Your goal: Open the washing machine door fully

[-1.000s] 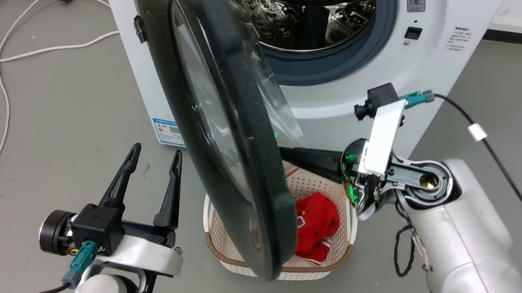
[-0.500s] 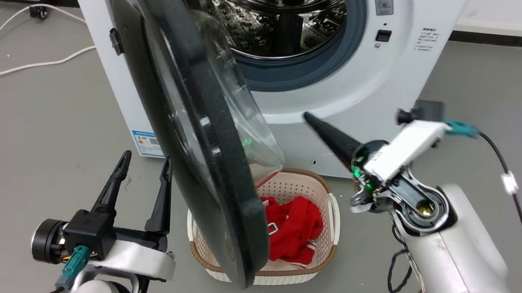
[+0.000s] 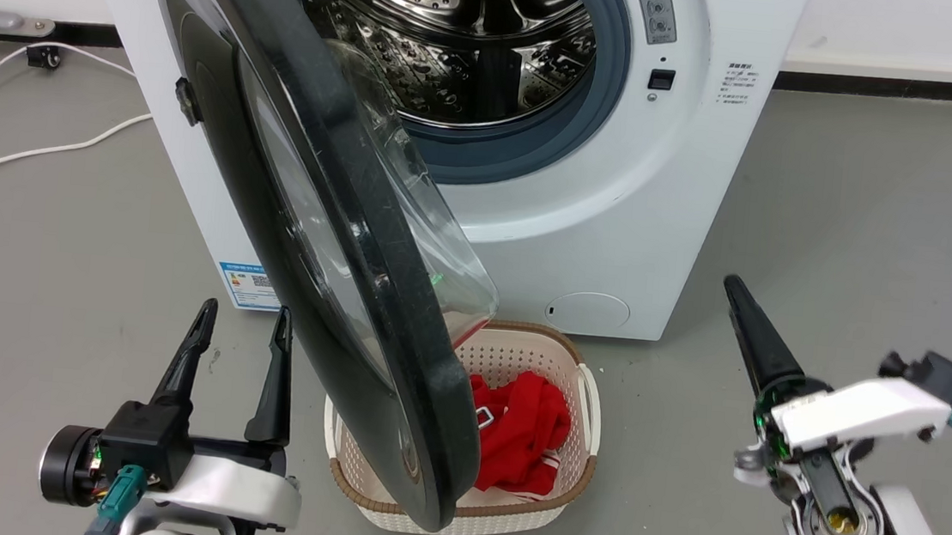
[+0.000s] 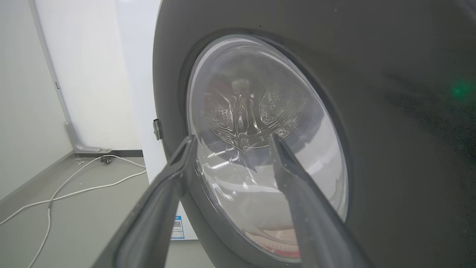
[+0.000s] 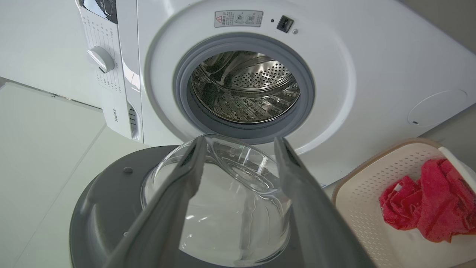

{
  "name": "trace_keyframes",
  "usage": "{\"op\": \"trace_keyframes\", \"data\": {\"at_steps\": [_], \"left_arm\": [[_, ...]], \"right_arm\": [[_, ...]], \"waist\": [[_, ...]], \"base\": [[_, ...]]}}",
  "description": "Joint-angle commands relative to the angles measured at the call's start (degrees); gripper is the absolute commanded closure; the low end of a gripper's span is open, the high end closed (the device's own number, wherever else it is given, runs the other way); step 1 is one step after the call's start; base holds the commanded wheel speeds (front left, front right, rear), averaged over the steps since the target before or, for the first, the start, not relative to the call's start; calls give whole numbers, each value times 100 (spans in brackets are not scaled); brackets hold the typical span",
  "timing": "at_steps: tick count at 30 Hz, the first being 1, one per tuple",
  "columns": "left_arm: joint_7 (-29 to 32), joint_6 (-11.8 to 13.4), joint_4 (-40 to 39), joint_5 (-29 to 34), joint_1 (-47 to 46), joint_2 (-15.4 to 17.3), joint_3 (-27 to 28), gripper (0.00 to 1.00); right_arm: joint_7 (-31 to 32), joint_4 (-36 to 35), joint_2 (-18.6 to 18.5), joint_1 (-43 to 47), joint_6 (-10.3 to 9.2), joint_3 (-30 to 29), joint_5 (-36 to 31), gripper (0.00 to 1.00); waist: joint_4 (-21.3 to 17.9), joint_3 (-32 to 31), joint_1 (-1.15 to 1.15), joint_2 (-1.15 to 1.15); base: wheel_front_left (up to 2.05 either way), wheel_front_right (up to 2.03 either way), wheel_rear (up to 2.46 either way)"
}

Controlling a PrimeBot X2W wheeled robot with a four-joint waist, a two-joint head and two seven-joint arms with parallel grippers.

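Weight, stiffness and slick gloss likely mark the large round black glass-bowled washing machine door (image 3: 346, 178), half-open at centre-left before the white washing machine (image 3: 617, 228), so push its free rim, sparing its glass; left pincer (image 3: 246, 312) and right pincer (image 5: 238, 143) both gape empty.
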Motion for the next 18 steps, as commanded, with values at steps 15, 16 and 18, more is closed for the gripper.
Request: {"op": "trace_keyframes", "data": {"at_steps": [15,16,18], "left_arm": [[-15,15,53,-14,124,-3,89,0],[-15,19,48,-12,131,-2,90,0],[-15,23,40,-10,135,-2,90,0]], "right_arm": [[-1893,-860,-183,1140,-1,-877,-4644,0],[-1898,-1022,-154,1191,-1,-1015,-5227,0],[-1900,-1387,27,1301,-1,-1228,-6115,0]], "waist": [[34,-123,0,0],[35,-129,0,0],[42,-136,0,0]], "base": [[0,0,0],[0,0,0],[0,0,0]]}}
